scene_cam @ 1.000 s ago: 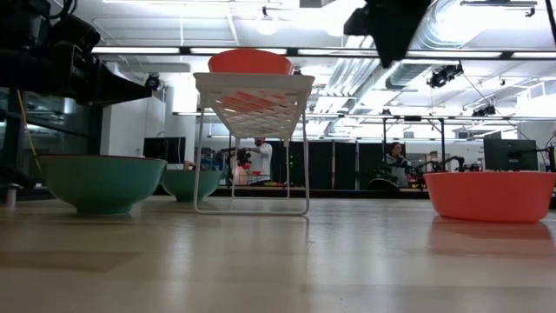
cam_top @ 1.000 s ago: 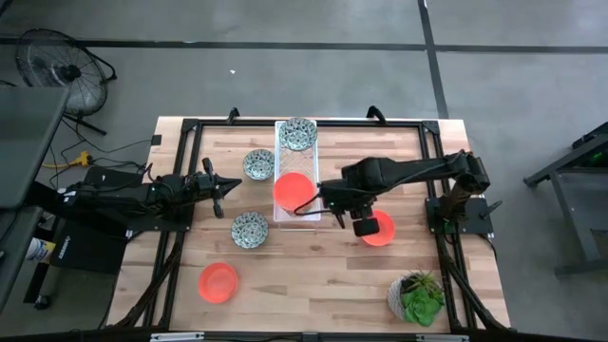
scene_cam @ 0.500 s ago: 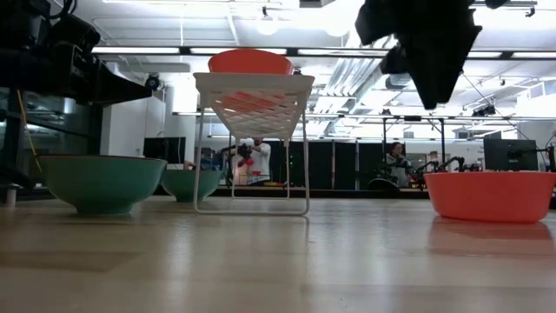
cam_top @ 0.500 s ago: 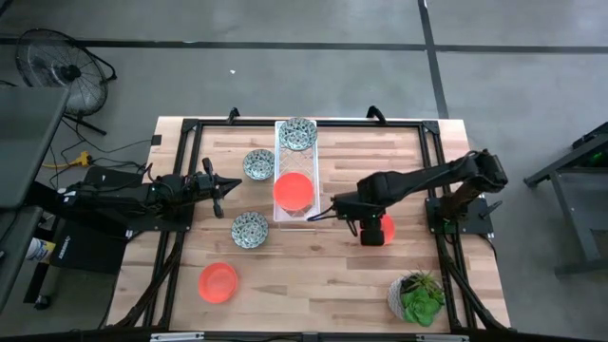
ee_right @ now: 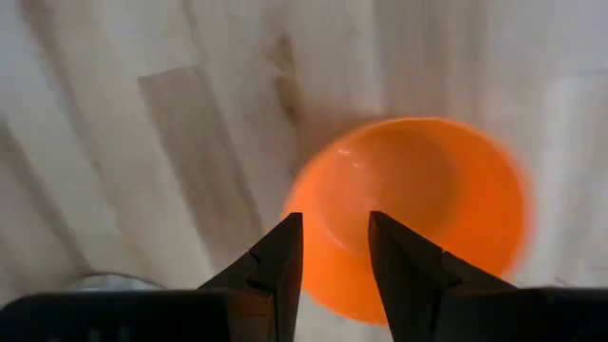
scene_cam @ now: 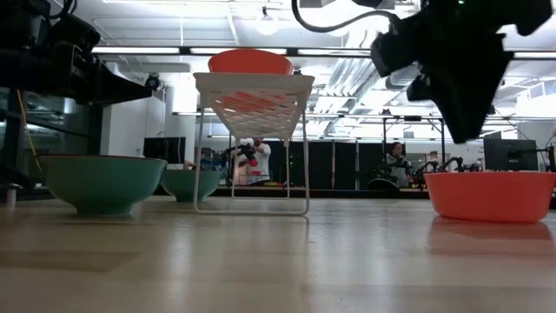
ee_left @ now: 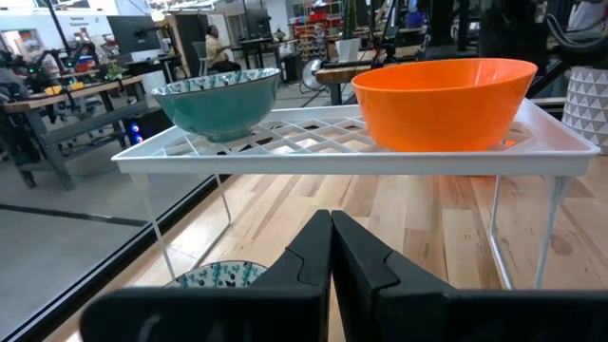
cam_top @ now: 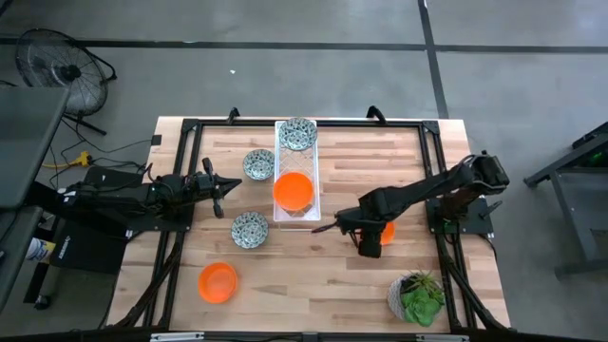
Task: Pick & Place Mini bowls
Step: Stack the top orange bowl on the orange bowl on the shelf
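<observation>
An orange-red mini bowl [cam_top: 385,229] stands on the table at the right; it also shows in the low view [scene_cam: 491,196] and the right wrist view [ee_right: 427,199]. My right gripper [cam_top: 369,241] [scene_cam: 464,130] [ee_right: 332,237] points down just above this bowl's one side, open and clear of it. A white lattice tray [cam_top: 281,150] carries a patterned bowl [cam_top: 298,133] and an orange bowl [cam_top: 294,191]. Two patterned bowls [cam_top: 257,163] [cam_top: 250,229] and an orange bowl [cam_top: 218,282] stand on the table. My left gripper [cam_top: 220,187] [ee_left: 331,233] waits shut, left of the tray.
A pale pot with a green plant [cam_top: 415,297] stands at the near right corner. The tray stands on thin legs [scene_cam: 199,156] above the table. Black frame rails [cam_top: 180,142] run along the table's edges. A fan [cam_top: 59,71] stands on the floor beyond the table.
My right gripper has gone from beside the tray toward the table's near right and down, and now hangs over the orange bowl at the right. The bowls have stayed where they were.
</observation>
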{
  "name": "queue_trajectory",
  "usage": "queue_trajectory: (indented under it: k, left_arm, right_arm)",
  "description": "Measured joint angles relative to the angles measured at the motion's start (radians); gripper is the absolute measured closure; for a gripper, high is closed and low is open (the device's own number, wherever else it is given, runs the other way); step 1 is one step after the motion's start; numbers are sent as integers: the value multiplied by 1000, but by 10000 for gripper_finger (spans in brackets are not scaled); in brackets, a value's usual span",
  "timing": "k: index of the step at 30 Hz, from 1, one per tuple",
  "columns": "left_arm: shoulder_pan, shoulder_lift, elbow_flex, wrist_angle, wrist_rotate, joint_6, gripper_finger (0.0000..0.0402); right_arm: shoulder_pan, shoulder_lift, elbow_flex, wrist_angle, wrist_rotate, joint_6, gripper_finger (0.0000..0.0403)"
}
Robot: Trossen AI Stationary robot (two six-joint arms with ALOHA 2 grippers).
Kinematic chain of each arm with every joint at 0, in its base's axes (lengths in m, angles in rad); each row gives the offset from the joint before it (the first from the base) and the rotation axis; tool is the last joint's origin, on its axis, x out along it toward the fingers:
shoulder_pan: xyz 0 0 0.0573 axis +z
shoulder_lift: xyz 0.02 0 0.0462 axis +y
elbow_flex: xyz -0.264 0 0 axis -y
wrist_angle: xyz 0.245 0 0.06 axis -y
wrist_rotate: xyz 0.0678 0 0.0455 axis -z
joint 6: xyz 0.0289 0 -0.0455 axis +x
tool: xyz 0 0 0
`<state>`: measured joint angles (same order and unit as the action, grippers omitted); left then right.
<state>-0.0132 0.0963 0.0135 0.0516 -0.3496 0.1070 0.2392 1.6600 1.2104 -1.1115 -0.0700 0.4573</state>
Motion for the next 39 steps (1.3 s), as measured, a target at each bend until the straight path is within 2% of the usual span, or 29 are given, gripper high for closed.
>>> queue_trajectory:
  k: [4,11,23,39]
  left_arm:
    - [0,0,0,0,0,0,401]
    - [0,0,0,0,0,0,401]
    - [0,0,0,0,0,0,401]
    - [0,0,0,0,0,0,401]
  right_arm:
    - [12,0,-56,81,-41,65,292]
    - [23,0,-82,95,32,194,292]
    - [32,0,-82,100,85,411,292]
    - [32,58,-81,134,82,433,292]
